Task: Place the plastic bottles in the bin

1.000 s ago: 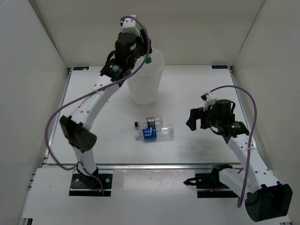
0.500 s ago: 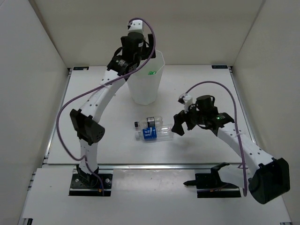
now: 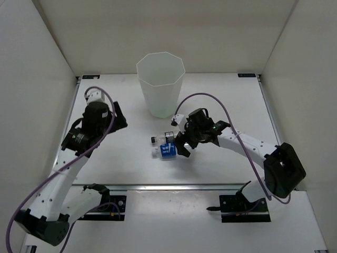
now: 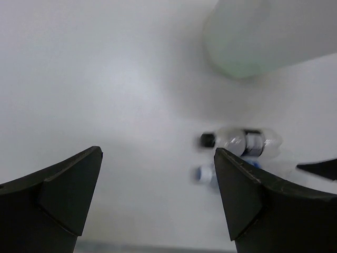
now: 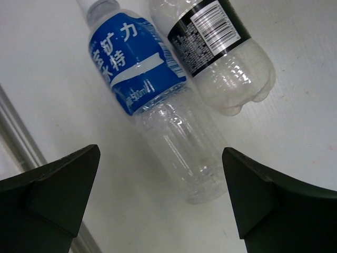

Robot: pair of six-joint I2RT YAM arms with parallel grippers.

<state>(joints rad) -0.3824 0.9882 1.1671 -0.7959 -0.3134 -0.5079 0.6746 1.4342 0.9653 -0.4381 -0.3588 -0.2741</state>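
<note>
White table, blue-label bottle beside black-label bottle, right gripper released above them (left gripper released too)

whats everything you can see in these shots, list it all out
bin: one, white, faceted; upright at the far middle of the table; its contents cannot be made out
blue-label bottle: one, clear with a pale cap; lying on its side nearer than the bin
black-label bottle: one, clear with a black cap; lying alongside the blue-label one, on its bin side
table: one, white; inside a white-walled enclosure
cables: two, purple; one looped along each arm
left gripper: one, black fingers; open and empty, over bare table left of the bottles
right gripper: one, black fingers; open, fingers above the blue-label bottle, not closed on it
</note>
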